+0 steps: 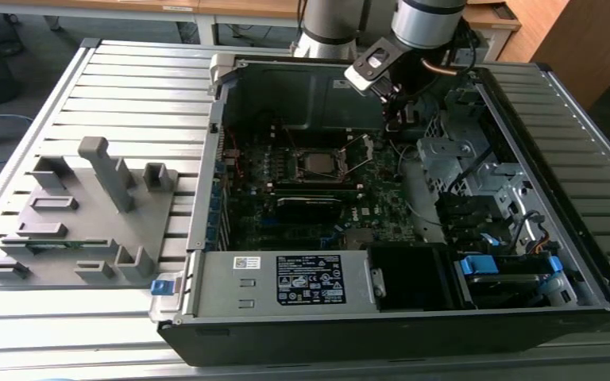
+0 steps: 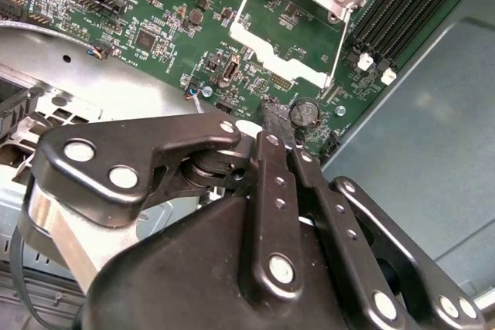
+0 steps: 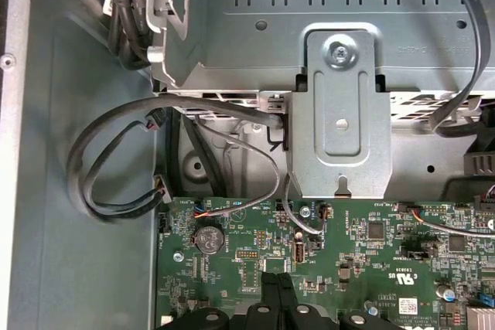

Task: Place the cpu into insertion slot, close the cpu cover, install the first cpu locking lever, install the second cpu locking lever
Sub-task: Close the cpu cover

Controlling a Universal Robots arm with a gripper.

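Hanging the gripper (image 2: 275,123) low over the board (image 2: 155,36) inside the case (image 1: 283,99), to the exterior view's right of the slot (image 1: 318,151) and toward the far wall. Pressing the fingertips (image 3: 267,297) flat against each other, with nothing visible between them.

Showing, by the look of it, the cpu (image 1: 316,165) lying in the slot as a dull grey square inside the silvery rim, though not telling whether it is sitting true. Showing the cover (image 2: 267,50) swung open, lying off the slot on the gripper's side, not yet closed. Showing both levers unhooked, one (image 2: 341,40) and the other (image 2: 241,1) flanking the open cover.

Judging the hazards from here:
- Knocking the coin cell (image 2: 303,112) or the small parts just beside the tips, through dropping a touch too low over the board.
- Skidding off a lever, through pushing thin round wire with narrow closed tips.
- Bending pins or scarring the cpu, through pressing the cover down on a chip sitting askew.
- Snagging the cables (image 3: 116,152) looping beside the board's edge, through swinging the wrist wide inside the tight case.
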